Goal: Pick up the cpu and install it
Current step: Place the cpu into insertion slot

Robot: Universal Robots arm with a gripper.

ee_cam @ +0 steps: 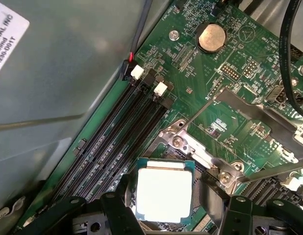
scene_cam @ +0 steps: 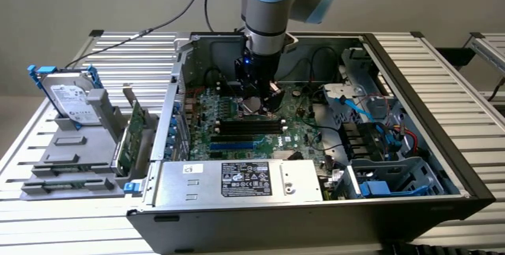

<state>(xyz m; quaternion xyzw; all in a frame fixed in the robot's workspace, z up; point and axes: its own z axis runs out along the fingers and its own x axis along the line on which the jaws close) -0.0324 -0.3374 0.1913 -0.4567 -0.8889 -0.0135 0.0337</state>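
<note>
The cpu [ee_cam: 164, 193] lay flat in the motherboard's [ee_cam: 190, 63] socket [ee_cam: 178, 139] just beside the memory slots [ee_cam: 117, 142], the gripper [ee_cam: 166, 191] released, straddling it, so staying square and clear of the raised load plate [ee_cam: 254, 117] mattered.

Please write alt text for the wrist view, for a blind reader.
A silver-topped cpu sits at the motherboard's socket, between the open gripper's black fingers. Beside it run dark memory slots; a round coin battery sits farther off.
</note>
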